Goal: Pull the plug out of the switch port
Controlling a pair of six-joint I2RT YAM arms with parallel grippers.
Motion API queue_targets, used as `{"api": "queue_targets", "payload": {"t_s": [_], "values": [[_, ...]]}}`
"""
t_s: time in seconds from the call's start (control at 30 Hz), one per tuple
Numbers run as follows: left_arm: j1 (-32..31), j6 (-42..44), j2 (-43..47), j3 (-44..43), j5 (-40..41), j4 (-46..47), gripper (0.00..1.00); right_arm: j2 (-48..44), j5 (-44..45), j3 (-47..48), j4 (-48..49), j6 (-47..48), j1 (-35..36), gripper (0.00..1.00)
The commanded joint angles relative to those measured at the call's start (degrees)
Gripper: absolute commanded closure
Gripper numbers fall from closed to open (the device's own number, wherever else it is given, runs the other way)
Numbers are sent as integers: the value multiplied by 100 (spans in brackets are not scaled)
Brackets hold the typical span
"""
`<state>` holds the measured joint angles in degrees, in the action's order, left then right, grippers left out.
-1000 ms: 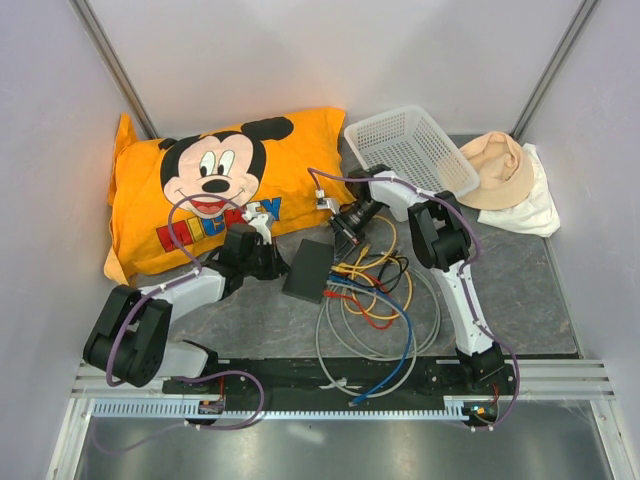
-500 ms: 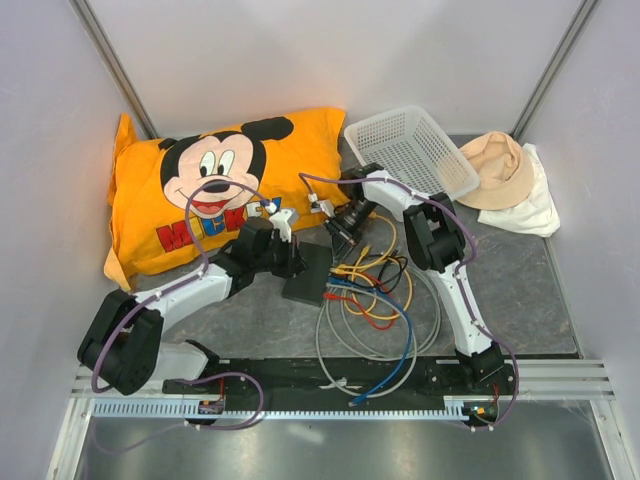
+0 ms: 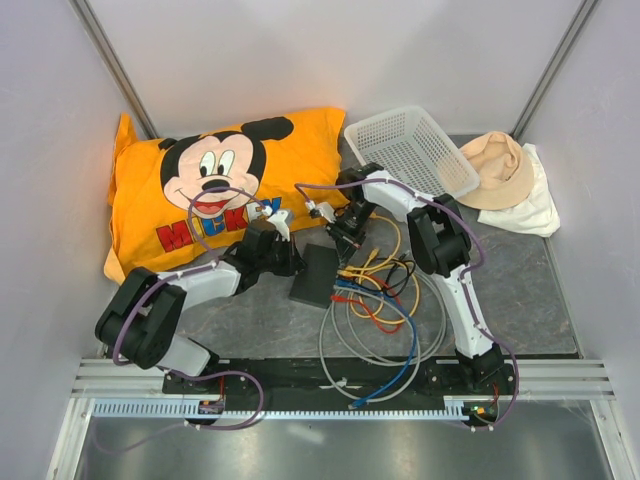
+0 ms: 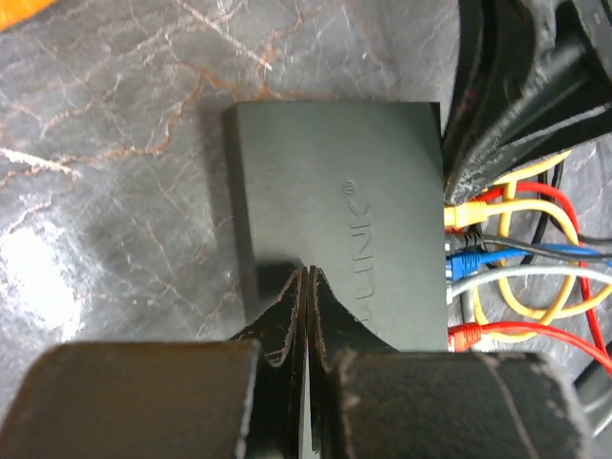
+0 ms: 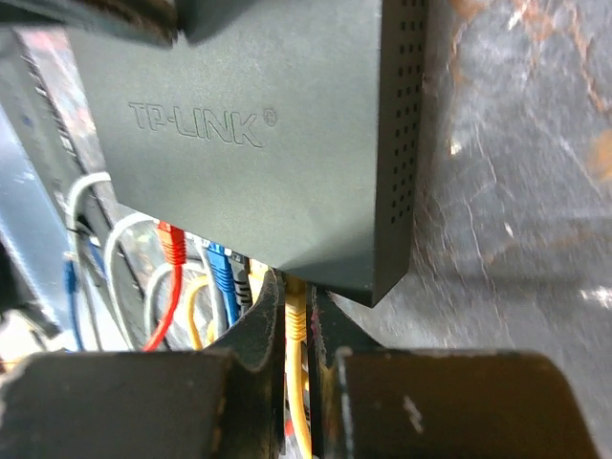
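At switch (image 5: 249, 143) port edge, we see right hand (image 5: 297, 292) clenched on yellow plug (image 5: 295, 320), plug not yet out; left hand (image 4: 304, 287) clenched empty, tips on switch top. Pull remains.

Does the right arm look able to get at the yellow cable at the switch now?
Likely yes: the right gripper is shut on the yellow cable beside the switch, with nothing between.
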<state>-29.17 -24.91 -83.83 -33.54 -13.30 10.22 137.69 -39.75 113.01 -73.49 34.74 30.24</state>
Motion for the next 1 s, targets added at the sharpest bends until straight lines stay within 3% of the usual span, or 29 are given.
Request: {"api": "queue_targets", "payload": {"t_s": [0.0,0.2,0.43,0.7,0.97], "values": [[16,-49,-265,348,618,-530,98,-356,2021,-253,-95,578,-123,97],[16,-14,-107,453,627,-416,98,-681,1936,-525,-428,815,-237,99],[16,47,51,541,557,-310,98,-778,1593,-605,-429,420,-343,100],[25,82,236,638,530,-231,99,-1858,3233,-1369,994,-152,-387,100],[25,135,394,691,504,-204,98,-2764,4220,-2143,1900,-415,-571,100]]}}
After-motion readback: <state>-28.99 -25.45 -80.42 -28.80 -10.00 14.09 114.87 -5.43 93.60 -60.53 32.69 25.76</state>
